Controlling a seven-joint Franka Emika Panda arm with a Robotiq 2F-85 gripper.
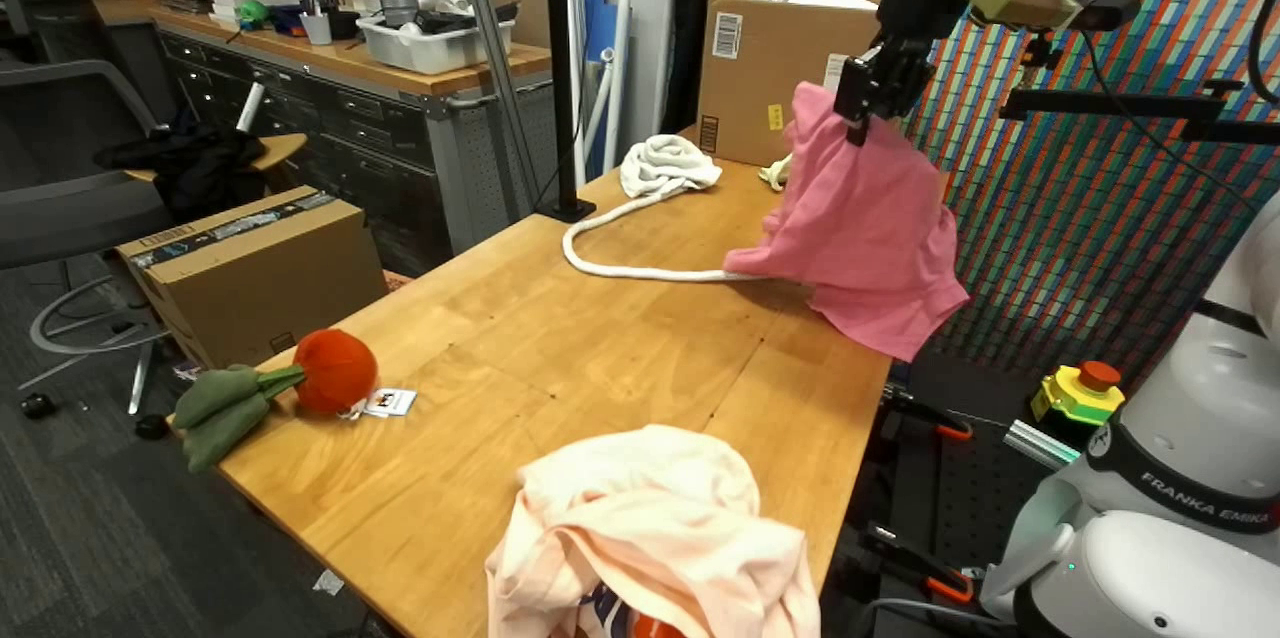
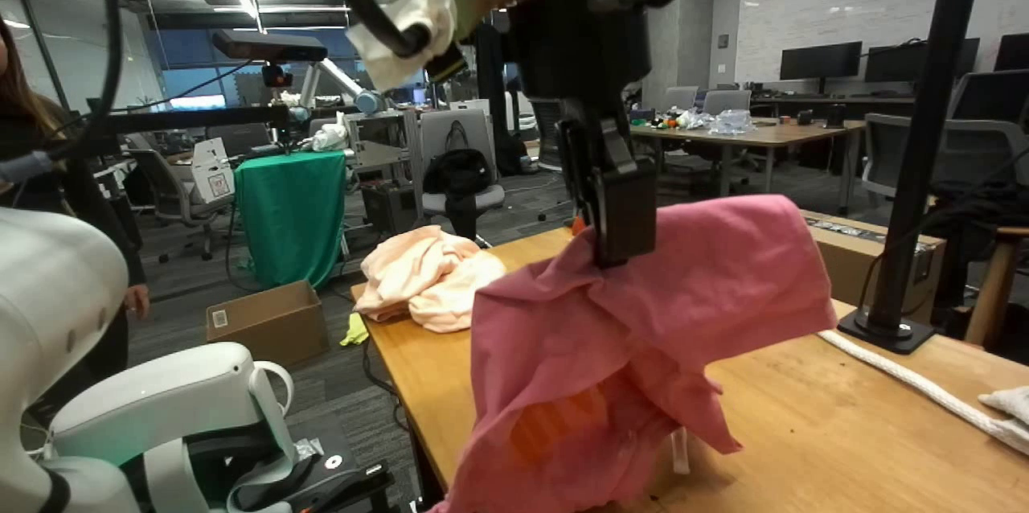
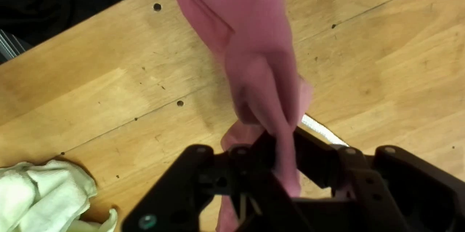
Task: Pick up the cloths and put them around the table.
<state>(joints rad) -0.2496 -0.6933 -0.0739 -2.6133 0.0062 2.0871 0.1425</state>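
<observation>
Above the table, the arm holds its gripper pointing down, pinching a bunched fold of the pink cloth. The pink cloth hangs below the gripper in loose, crumpled folds, one flap jutting out beside it, while the peach cloth lies heaped, well apart from the gripper. Farther below the gripper, a blurred orange print shows on the pink cloth.

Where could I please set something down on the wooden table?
The broad middle of the wooden table looks bare, bordered by the white rope, red plush toy and peach cloth. Bare wood also reaches the robot-side edge between peach cloth and pink cloth. Around the rope it is crowded: pink cloth hanging from the end effector, plus a white bundle.
</observation>
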